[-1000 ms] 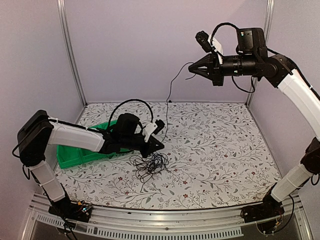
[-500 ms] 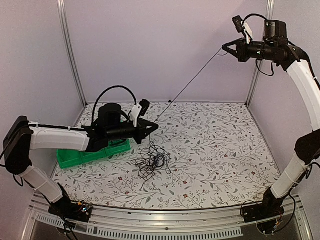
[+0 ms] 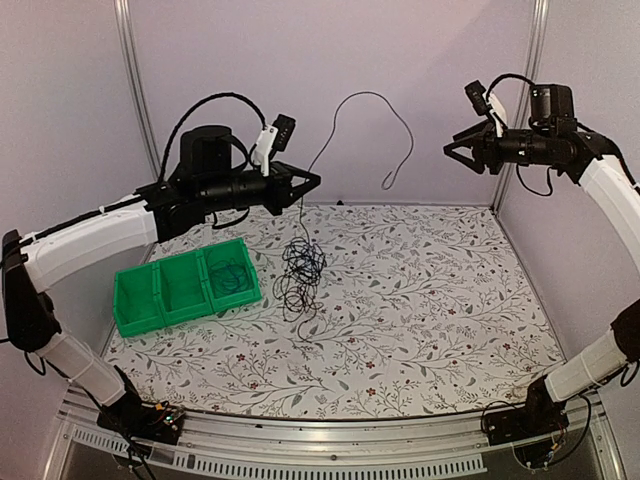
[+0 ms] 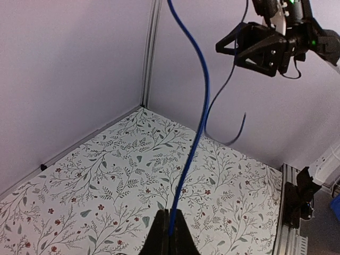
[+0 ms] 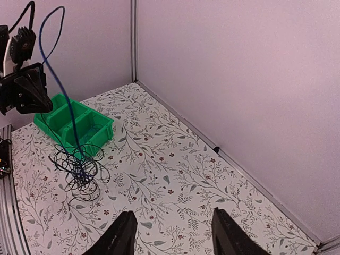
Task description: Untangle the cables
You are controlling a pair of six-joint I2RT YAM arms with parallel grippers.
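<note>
My left gripper [image 3: 312,181] is raised above the table's back left and shut on the blue cable [image 4: 194,127], which runs out between its closed jaws [image 4: 170,231]. From there the cable [image 3: 345,97] arcs up and over, and its free end [image 3: 388,184] dangles in the air. Below the left gripper hangs a tangle of thin black cables [image 3: 300,272] with blue wire in it, its lower loops reaching the table; this tangle [image 5: 79,169] also shows in the right wrist view. My right gripper [image 3: 450,153] is high at the right, open with nothing between its fingers [image 5: 123,236].
A green three-compartment bin [image 3: 160,320] sits at the left of the floral table, with a small dark cable bundle [image 3: 232,278] in its right compartment. Lilac walls and metal corner posts [image 3: 140,100] enclose the back and sides.
The right gripper has opened and let go of the blue cable, which went from a taut line to a slack arc. The left gripper rose, lifting the tangle.
</note>
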